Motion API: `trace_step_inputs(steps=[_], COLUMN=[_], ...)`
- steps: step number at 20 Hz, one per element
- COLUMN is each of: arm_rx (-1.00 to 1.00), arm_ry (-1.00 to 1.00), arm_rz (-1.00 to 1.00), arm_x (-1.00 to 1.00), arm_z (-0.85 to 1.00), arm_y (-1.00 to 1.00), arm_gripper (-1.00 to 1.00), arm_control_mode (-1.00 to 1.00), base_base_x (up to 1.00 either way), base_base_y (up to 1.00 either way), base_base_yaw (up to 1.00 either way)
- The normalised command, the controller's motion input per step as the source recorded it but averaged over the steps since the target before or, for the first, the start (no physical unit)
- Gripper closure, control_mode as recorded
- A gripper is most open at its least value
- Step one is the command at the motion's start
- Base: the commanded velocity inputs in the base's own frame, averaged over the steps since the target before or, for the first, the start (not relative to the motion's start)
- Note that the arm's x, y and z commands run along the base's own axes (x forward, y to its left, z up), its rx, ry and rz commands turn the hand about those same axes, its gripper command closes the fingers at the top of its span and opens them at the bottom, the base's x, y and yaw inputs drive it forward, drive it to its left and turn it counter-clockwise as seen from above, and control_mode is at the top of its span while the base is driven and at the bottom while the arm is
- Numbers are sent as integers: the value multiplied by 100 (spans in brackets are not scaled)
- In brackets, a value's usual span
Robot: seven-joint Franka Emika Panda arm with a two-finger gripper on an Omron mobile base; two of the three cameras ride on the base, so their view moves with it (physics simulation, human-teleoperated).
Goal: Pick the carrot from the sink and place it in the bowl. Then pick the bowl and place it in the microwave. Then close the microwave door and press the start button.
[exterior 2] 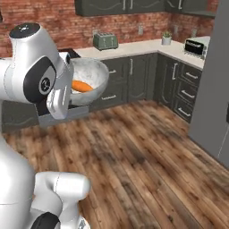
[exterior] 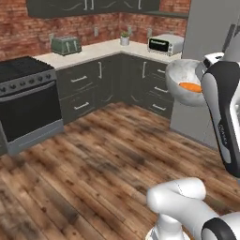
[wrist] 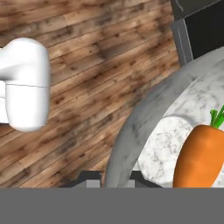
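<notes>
We've got the gripper [wrist: 113, 180] pinched on the rim of the bowl [exterior: 180, 79], held high over the wooden floor [exterior: 103, 150] with the carrot [exterior: 191, 86] inside, presumably so it rides safely toward the microwave.

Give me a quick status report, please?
Claw shut on bowl rim, bowl held high above the floor. Carrot inside bowl. Nothing blocking nearby.

Even, flat rendered light throughout; no glare and hardly any cast shadows. Base views look soft and slightly blurred (coarse resolution), the wooden floor [exterior: 103, 154] smeared; hand view sharper.
</notes>
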Motion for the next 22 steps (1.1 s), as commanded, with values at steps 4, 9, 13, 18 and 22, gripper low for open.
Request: trace_step_inputs(steps=[4, 9, 13, 18, 22], arm_rx=[0, 0, 0, 0, 0], arm_ry=[0, 0, 0, 0, 0], arm_rz=[0, 0, 0, 0, 0], arm_x=[0, 0, 0, 0, 0], arm_z=[0, 0, 0, 0, 0], arm_y=[0, 0, 0, 0, 0], arm_gripper=[100, 100, 100, 100, 100], arm_control_mode=[100, 100, 100, 100, 100], base_base_x=[3, 2, 0, 0, 0], base_base_y=[0, -3, -11, -21, -49], base_base_yaw=[-75, -74, -67, -61, -50])
